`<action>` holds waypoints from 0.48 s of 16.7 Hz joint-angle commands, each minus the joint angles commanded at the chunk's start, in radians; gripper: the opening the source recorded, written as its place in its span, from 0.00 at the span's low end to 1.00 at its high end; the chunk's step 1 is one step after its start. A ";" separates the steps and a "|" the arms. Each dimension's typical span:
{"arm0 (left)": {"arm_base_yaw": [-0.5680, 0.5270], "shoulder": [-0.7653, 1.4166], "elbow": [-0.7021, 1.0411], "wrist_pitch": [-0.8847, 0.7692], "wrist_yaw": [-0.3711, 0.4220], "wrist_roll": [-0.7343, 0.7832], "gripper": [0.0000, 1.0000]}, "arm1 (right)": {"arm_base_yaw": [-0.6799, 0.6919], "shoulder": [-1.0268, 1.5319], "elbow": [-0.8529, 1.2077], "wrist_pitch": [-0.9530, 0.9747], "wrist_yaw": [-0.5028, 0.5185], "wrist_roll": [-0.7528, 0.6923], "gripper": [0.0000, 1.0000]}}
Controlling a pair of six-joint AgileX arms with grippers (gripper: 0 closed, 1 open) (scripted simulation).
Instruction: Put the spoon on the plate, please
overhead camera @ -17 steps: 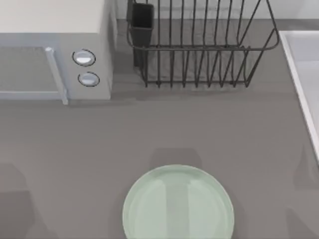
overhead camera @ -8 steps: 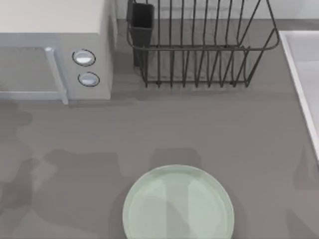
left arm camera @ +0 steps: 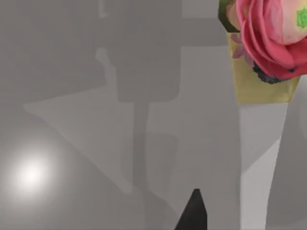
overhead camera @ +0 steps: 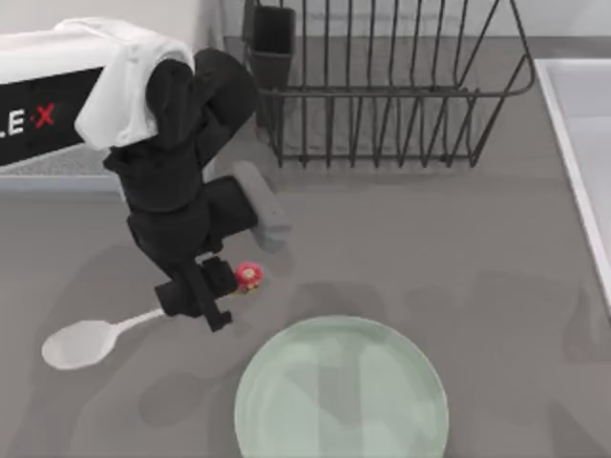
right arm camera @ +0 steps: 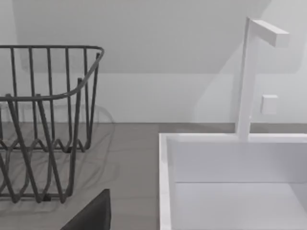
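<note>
held left of the plate [overhead camera: 342, 391] above the surface, the spoon [overhead camera: 91, 341] points its handle up-right, under the left gripper [overhead camera: 205, 298]; its jaws pinch the handle.

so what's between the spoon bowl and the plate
Nothing: in the top view, bare grey table separates the spoon bowl from the plate.

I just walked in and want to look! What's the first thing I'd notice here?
Probably the big black and white left arm reaching in from the table's left, its hand holding the spoon by its thin handle. The spoon's white bowl sticks out to the left, and a bright red flower ornament sits at the handle's end. Just right of it lies the pale green plate, with a dark wire rack behind.
</note>
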 joint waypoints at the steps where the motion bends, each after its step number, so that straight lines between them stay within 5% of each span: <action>1: -0.090 0.021 0.020 0.005 0.000 0.002 0.00 | 0.000 0.000 0.000 0.000 0.000 0.000 1.00; 5: -0.359 0.078 0.081 0.031 -0.005 0.005 0.00 | 0.000 0.000 0.000 0.000 0.000 0.000 1.00; 8: -0.452 0.099 0.101 0.043 -0.009 0.005 0.00 | 0.000 0.000 0.000 0.000 0.000 0.000 1.00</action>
